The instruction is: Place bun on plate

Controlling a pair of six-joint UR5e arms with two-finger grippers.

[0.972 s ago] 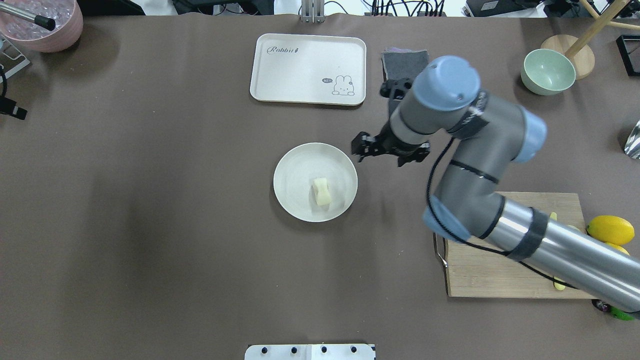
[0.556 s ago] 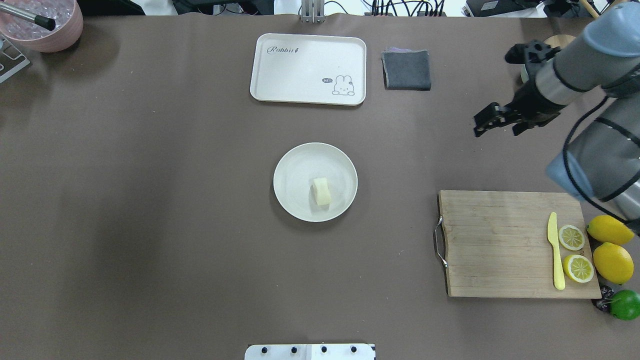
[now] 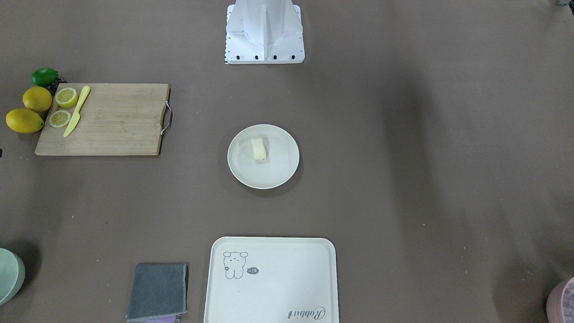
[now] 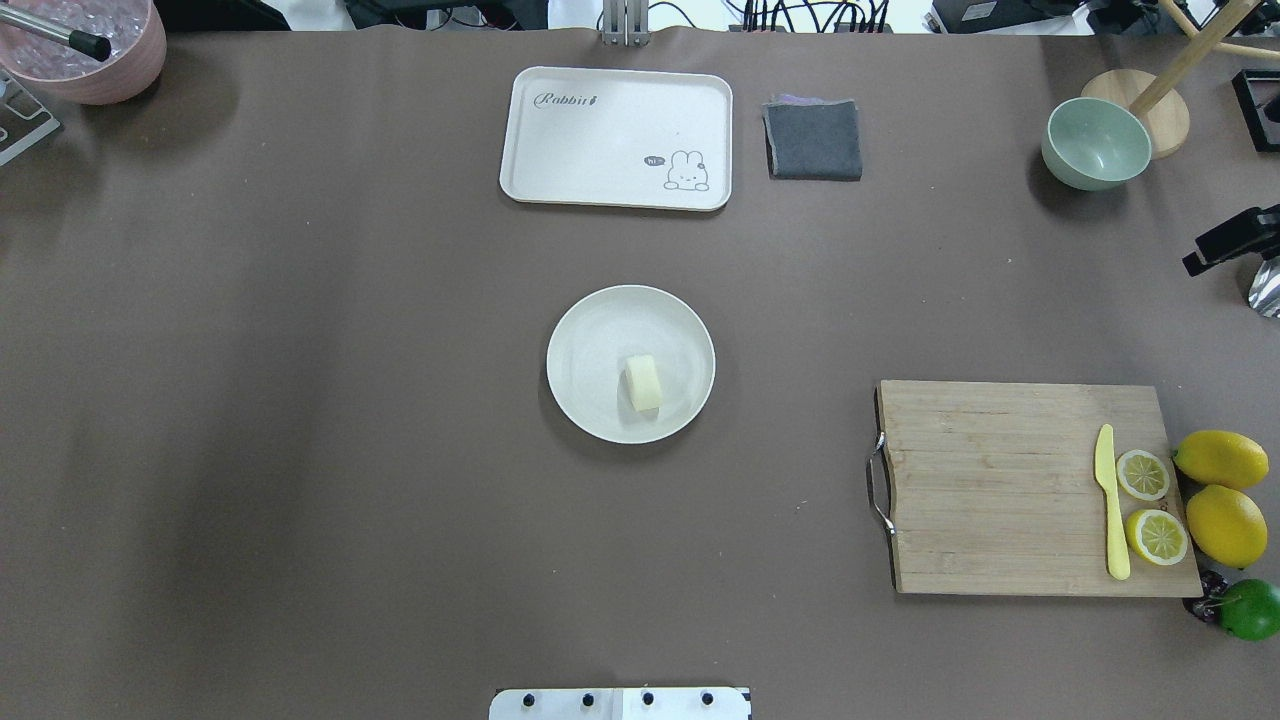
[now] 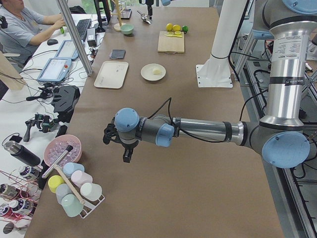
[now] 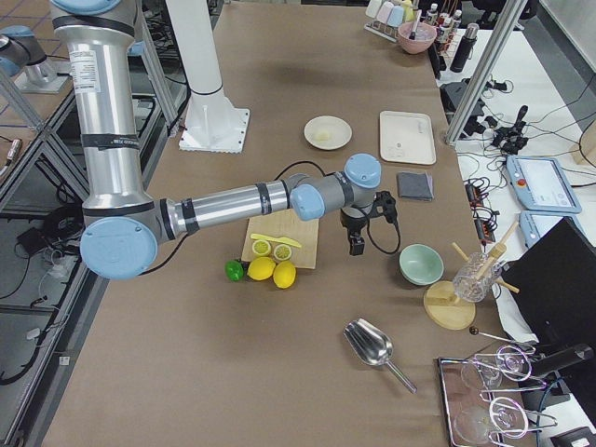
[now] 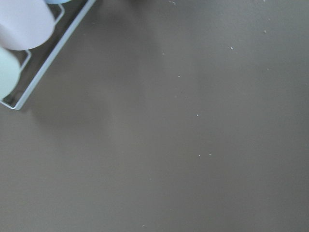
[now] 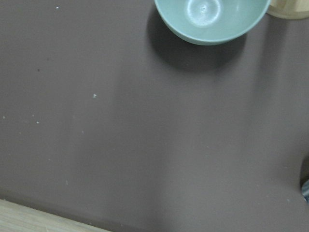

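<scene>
**Right gripper.** The right gripper hangs fingers-down above the brown table. Only a black sliver of it shows at the edge of the overhead view, so whether the fingers stand wide or narrow cannot be told.
- The mint-green bowl sits just beyond the fingers, with a round wooden stand base beside it.
- The wooden cutting board lies on the robot's side of the fingers. It carries a yellow knife and two lemon halves.
- Two whole lemons and a lime sit off the board's outer end.
- A metal scoop lies farther out, toward the table's end.

**Bun and plate.** The bun rests at mid-table, well apart from both sets of fingers. It sits on the plate, a little off centre toward the robot. Past the plate lie the cream rabbit-print tray and a folded grey cloth.

**Left gripper.** The left gripper hangs over bare table at the opposite end. It shows only in the side view, so the spread of its fingers cannot be told either.
- A wire rack of pastel cups stands near the fingers.
- A pink bowl beside the rack holds what looks like ice.
- A person sits at a desk beyond the table's far side.
</scene>
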